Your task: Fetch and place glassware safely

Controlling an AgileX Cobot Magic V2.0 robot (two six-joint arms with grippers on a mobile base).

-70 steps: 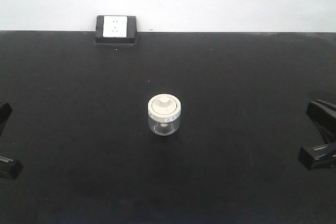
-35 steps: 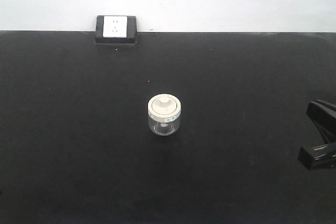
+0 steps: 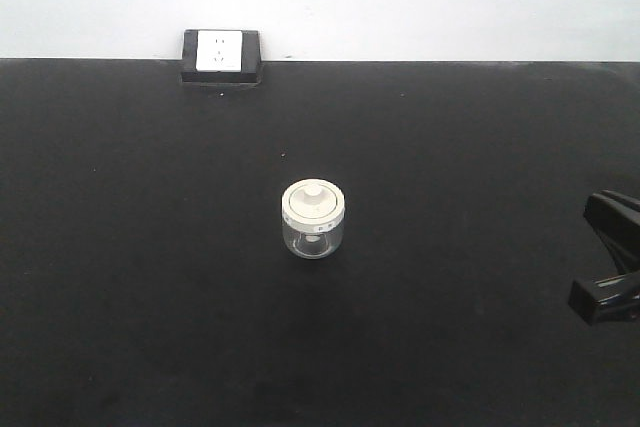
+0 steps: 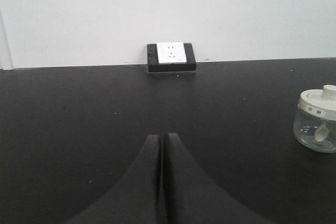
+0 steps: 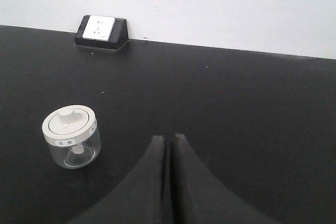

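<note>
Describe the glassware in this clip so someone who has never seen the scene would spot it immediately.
On the black tabletop, look near the middle, well in front of the white wall socket at the far edge. There stands a small squat clear glass jar with a cream-white knobbed lid, the only transparent item and the only thing standing free on the surface.

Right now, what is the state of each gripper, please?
Left gripper: closed, holding nothing.
Right gripper: closed, holding nothing; the glass jar stands apart.

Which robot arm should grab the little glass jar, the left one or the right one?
Probably the right gripper: the jar sits fully in its camera's view. For the left gripper, the jar is cut off at its view's edge. Both are shut.
</note>
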